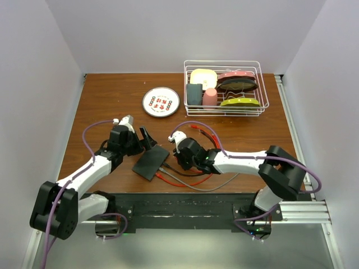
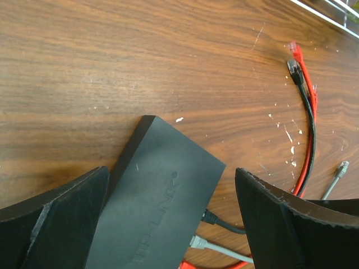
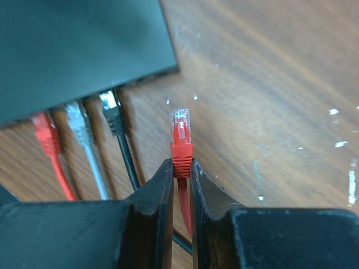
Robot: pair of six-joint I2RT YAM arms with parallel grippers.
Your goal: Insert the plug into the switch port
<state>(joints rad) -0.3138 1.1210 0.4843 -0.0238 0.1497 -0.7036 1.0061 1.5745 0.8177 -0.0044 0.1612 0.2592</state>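
The right tool point(image 3: 180, 168) was pinched narrow on the boot of a red plug point(image 3: 180, 131). It gripped low on the boot, which left the clear tip sticking out free ahead of the fingers, presumably so nothing would foul the socket. The plug pointed toward the port edge of the switch point(image 3: 73, 50), close to it but not yet in. It sat off by the switch's corner, just beside the black cable point(image 3: 115, 115). That cable, a grey cable point(image 3: 81, 131) and another red cable point(image 3: 47, 137) already ran into sockets along the same edge. I judged the plug needed a small sideways shift toward the black one before any push, though I could not see which sockets were free.

The switch lay flat on the worktop point(image 2: 112, 67), between the two arms. The left tool point(image 2: 171, 176) stood wide open, one finger to each side of the switch's far end. I took it as waiting there to brace the box against the push, and I could not tell whether it touched.
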